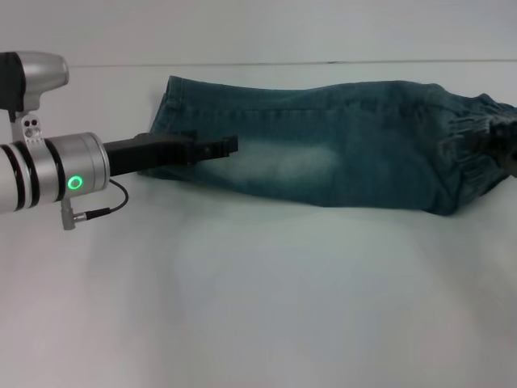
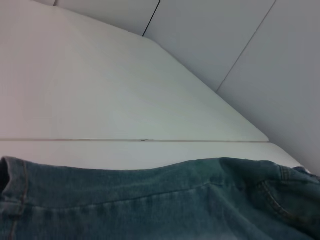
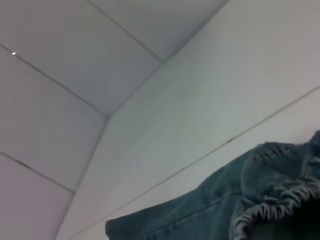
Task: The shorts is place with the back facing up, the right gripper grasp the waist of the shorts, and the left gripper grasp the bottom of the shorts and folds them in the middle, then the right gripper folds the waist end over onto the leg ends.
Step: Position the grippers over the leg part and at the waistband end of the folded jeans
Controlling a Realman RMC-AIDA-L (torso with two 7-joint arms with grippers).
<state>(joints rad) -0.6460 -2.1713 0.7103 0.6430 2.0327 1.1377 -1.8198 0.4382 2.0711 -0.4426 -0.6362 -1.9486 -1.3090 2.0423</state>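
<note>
The shorts (image 1: 323, 153) are blue-green denim with a faded pale patch, folded lengthwise into one long strip across the far half of the table. Their leg ends (image 1: 170, 113) point left and the gathered waist (image 1: 477, 137) points right. My left gripper (image 1: 222, 148), with its silver wrist and green ring light, reaches in from the left, low over the near edge of the leg end. My right gripper (image 1: 509, 145) shows only as a dark shape at the waist, at the picture's right edge. The left wrist view shows the hem (image 2: 12, 190), and the right wrist view shows the ruffled waistband (image 3: 270, 205).
The white table (image 1: 258, 307) stretches from the shorts to its near edge. A second white table lies just behind the shorts, meeting the first along a thin seam.
</note>
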